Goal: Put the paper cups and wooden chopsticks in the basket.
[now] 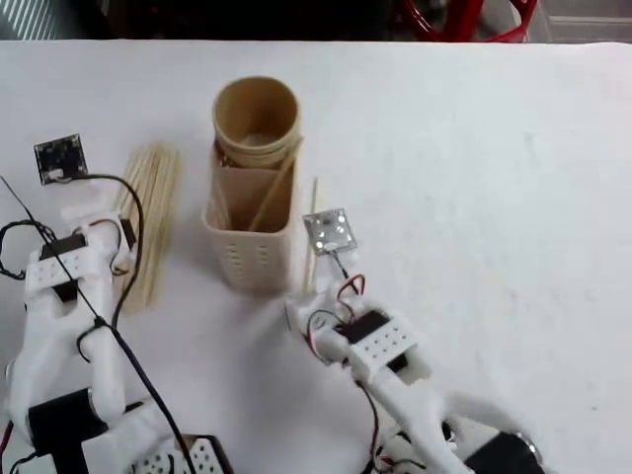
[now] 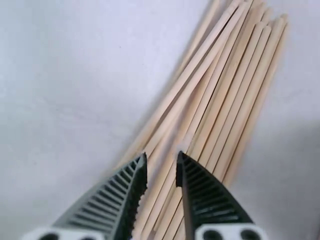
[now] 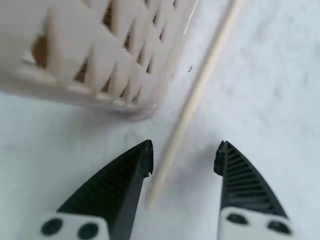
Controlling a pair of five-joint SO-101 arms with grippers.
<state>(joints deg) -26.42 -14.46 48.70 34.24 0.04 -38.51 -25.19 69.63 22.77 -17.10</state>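
Observation:
A cream slotted basket [image 1: 252, 252] stands mid-table with paper cups [image 1: 257, 118] stacked upright in its far end and a few wooden chopsticks [image 1: 274, 195] leaning inside. To its left a pile of chopsticks [image 1: 148, 212] lies on the table. My left gripper [image 2: 161, 167] sits low over that pile [image 2: 235, 85], its fingers a narrow gap apart with sticks showing between them. Along the basket's right side lies a single chopstick [image 1: 312, 237]. My right gripper [image 3: 182, 155] is open astride that chopstick's near end [image 3: 192, 100], by the basket's corner [image 3: 100, 60].
The white table [image 1: 494, 197] is bare to the right and behind the basket. A red object [image 1: 464, 20] lies past the far edge. Loose cables [image 1: 118, 296] run over the left arm.

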